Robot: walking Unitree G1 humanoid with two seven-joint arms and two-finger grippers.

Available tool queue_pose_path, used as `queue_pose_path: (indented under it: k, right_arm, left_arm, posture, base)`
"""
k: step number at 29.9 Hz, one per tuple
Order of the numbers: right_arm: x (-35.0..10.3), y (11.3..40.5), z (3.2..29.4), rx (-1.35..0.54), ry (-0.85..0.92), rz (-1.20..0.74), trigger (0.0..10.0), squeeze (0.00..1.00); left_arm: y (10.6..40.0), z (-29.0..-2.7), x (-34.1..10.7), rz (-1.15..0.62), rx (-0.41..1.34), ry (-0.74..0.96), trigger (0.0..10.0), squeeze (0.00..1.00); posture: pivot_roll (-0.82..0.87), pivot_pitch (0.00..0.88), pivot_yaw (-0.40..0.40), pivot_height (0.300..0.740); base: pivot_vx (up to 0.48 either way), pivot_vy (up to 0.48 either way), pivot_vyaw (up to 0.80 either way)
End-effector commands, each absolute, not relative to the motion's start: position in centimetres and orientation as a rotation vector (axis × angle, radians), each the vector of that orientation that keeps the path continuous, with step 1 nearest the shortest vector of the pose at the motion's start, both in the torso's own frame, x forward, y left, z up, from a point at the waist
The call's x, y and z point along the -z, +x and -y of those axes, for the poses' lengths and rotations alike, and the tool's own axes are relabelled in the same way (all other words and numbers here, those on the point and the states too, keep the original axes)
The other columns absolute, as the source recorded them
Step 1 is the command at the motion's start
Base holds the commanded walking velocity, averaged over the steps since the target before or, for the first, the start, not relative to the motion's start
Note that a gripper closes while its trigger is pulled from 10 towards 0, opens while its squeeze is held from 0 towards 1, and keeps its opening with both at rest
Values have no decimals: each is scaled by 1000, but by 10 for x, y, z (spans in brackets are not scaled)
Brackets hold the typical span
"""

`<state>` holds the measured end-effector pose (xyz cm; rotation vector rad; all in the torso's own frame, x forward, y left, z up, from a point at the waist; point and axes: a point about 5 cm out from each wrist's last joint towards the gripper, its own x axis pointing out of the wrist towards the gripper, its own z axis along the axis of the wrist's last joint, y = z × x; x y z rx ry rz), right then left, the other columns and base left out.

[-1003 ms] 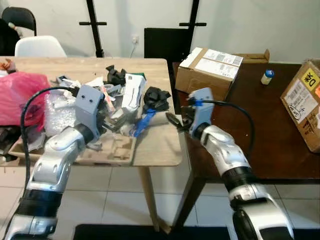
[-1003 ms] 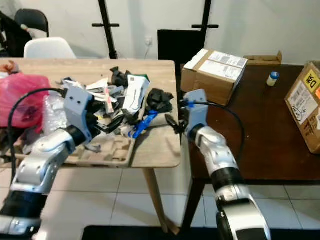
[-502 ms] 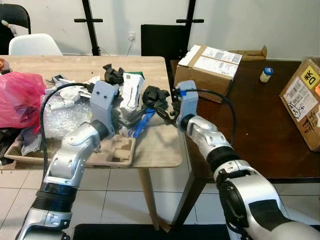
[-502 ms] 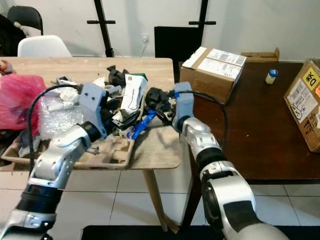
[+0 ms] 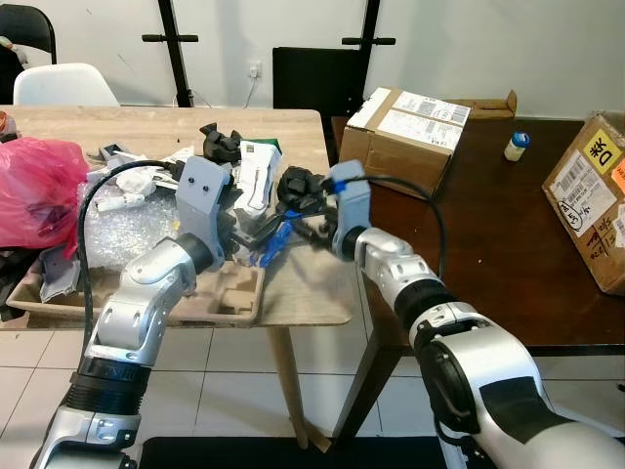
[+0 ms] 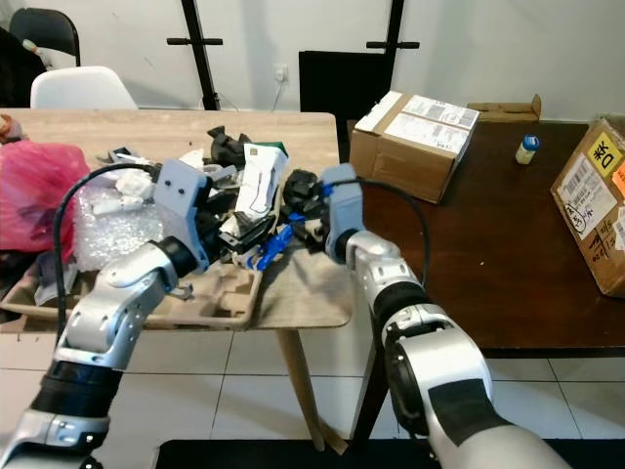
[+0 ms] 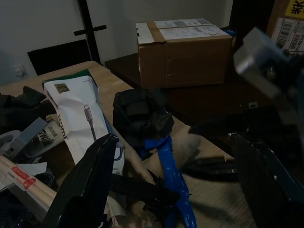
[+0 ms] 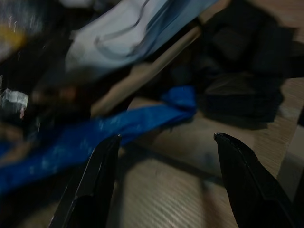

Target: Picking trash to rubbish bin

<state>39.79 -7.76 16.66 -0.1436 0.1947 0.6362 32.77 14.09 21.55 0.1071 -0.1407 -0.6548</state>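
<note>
A heap of trash lies on the light wooden table (image 5: 312,293): a white packet with a green end (image 5: 257,174), a crumpled black piece (image 5: 296,186) and a blue strip (image 5: 276,239). My left gripper (image 5: 249,230) is at the near side of the heap, open, and in its wrist view its fingers (image 7: 95,171) frame the black piece (image 7: 140,114) and the blue strip (image 7: 166,166). From the right, my right gripper (image 5: 305,223) reaches in low over the tabletop, open, with the blue strip (image 8: 95,137) just ahead of its fingertips.
Bubble wrap (image 5: 122,220), a pink bag (image 5: 34,191) and a pulp tray (image 5: 220,293) fill the table's left part. A dark brown table (image 5: 488,244) adjoins on the right with cardboard boxes (image 5: 405,127) (image 5: 591,195) and a small bottle (image 5: 515,147). A white chair (image 5: 63,83) stands behind.
My right gripper has swung left from the table's edge in over the wood to the blue strip. The left gripper has pushed a little further into the heap.
</note>
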Motion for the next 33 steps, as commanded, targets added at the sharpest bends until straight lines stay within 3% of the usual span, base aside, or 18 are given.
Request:
queue_pose_path:
  k: [1, 5, 10, 16, 20, 26, 33]
  right_arm:
    - [-156, 394, 83, -677, -195, -221, 10000, 0]
    - [-147, 388, 94, -790, -304, -240, 10000, 0]
    - [-151, 386, 104, -876, -305, -232, 10000, 0]
    - [-193, 388, 134, -1025, -156, -105, 10000, 0]
    - [-216, 396, 145, -929, -154, -20, 10000, 0]
    - [-196, 405, 133, -653, -253, -68, 10000, 0]
    - [-196, 405, 120, -681, -155, -54, 10000, 0]
  left_arm:
    - [326, -140, -215, 139, 667, 112, 10000, 0]
    - [324, -142, -217, 143, 670, 115, 10000, 0]
    - [323, -144, -218, 146, 669, 117, 10000, 0]
    - [321, -149, -219, 152, 660, 122, 10000, 0]
    - [323, -150, -216, 143, 654, 125, 10000, 0]
    - [330, -152, -211, 103, 565, 166, 10000, 0]
    - [332, -156, -211, 102, 527, 159, 10000, 0]
  posture:
    - [23, 108, -32, 740]
    - [30, 107, -31, 740]
    - [33, 104, -37, 740]
    - [28, 91, -38, 740]
    - [14, 87, -28, 740]
    - [24, 102, -36, 740]
    - [44, 139, -60, 740]
  base:
    - [0, 0, 0]
    - [0, 0, 0]
    - [0, 0, 0]
    - [0, 0, 0]
    - [0, 0, 0]
    - [0, 0, 0]
    - [0, 0, 0]
